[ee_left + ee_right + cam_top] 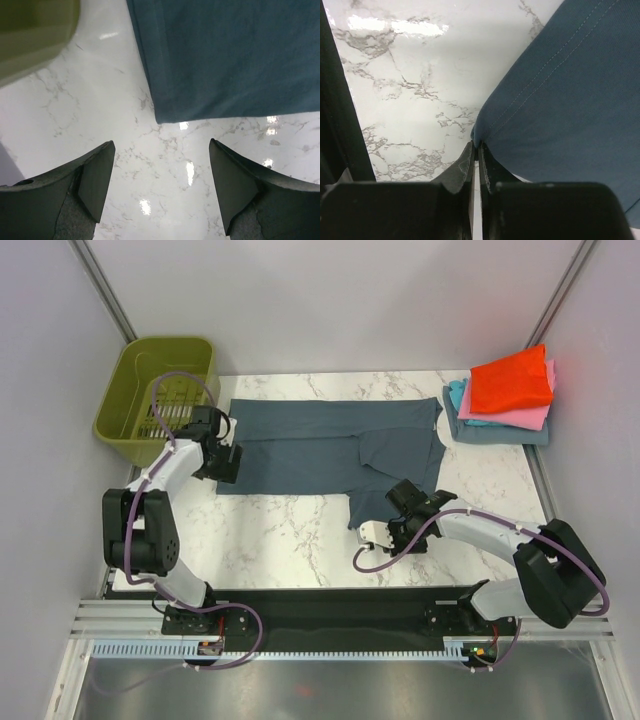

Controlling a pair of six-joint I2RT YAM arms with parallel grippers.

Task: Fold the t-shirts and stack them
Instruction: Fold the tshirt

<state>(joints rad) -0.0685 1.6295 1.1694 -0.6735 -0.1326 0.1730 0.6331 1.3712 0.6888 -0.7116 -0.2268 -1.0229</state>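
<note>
Slate blue-grey t-shirt (320, 445) lies soft and mostly flat across the middle of the glossy marble bench (290, 540). I see a slatted olive plastic basket (165, 390) at the far left corner and folded t-shirts (505, 390) stacked as rectangles at the far right. My right gripper (476, 150) pinches the shirt's stitched near hem; my left gripper (160, 145) hangs wide open at its left edge.

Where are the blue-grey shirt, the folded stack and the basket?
blue-grey shirt (320, 445), top view, middle of its body.
folded stack (510, 380), top view, red-orange shirt on top.
basket (170, 358), top view, far wall.
</note>
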